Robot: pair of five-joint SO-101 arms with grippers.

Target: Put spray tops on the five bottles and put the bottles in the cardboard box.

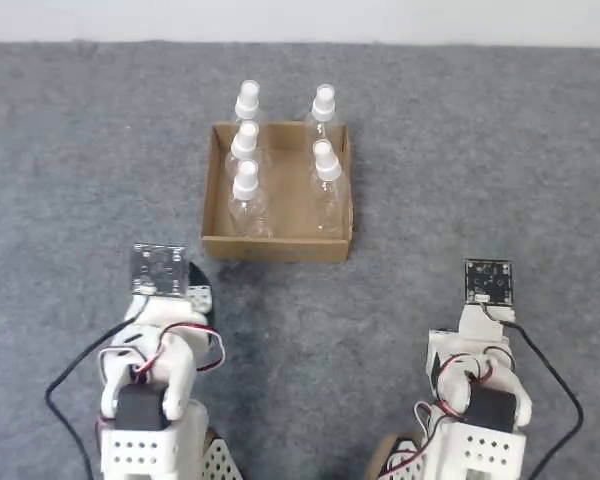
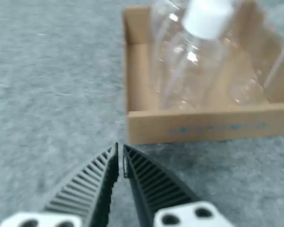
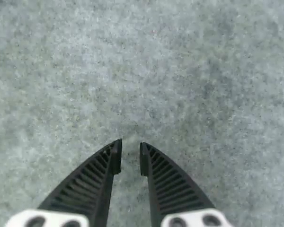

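Bottles (image 1: 246,185): five, capped, upright in cardboard box (image 1: 275,247); packing looks finished.
Left claw (image 2: 120,153): closed, empty, clear of box.
Right claw (image 3: 130,158): narrow gap, empty.

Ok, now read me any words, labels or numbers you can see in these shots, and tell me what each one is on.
Front wall of the cardboard box: one line of blue print, too blurred to read.
Bottles and their spray tops: no label or print can be made out.
Nothing else carries readable text.
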